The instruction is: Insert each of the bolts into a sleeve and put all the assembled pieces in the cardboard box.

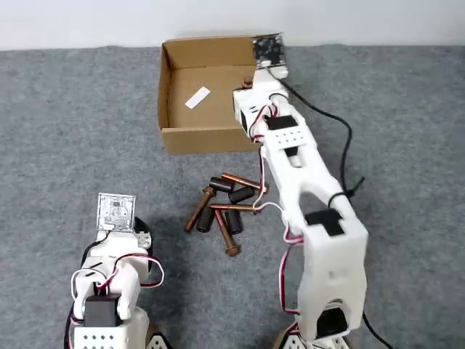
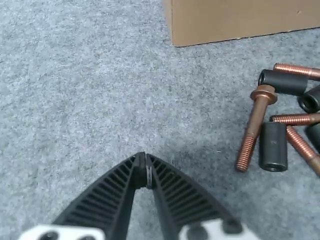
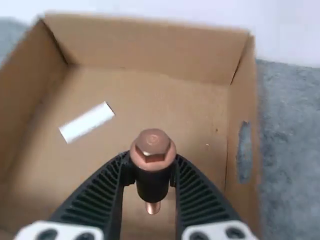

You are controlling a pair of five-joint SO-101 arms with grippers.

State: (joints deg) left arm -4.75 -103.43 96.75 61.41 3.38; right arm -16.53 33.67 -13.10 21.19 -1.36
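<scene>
My right gripper (image 3: 150,169) is shut on an assembled piece (image 3: 152,150), a copper bolt standing upright in a black sleeve, and holds it above the floor of the cardboard box (image 3: 150,45). In the high view this gripper (image 1: 249,82) sits at the right rim of the box (image 1: 207,138). Loose copper bolts (image 1: 198,209) and black sleeves (image 1: 221,185) lie in a pile on the carpet in front of the box. My left gripper (image 2: 143,170) is shut on nothing, low over bare carpet left of the pile. A bolt (image 2: 255,127) and a sleeve (image 2: 274,146) lie closest to it.
A white label (image 1: 197,97) lies flat on the box floor. Grey carpet covers the table. The right arm (image 1: 305,189) stretches along the pile's right side, and a black cable (image 1: 341,145) loops beside it. The left arm's base (image 1: 109,298) stands at the front left.
</scene>
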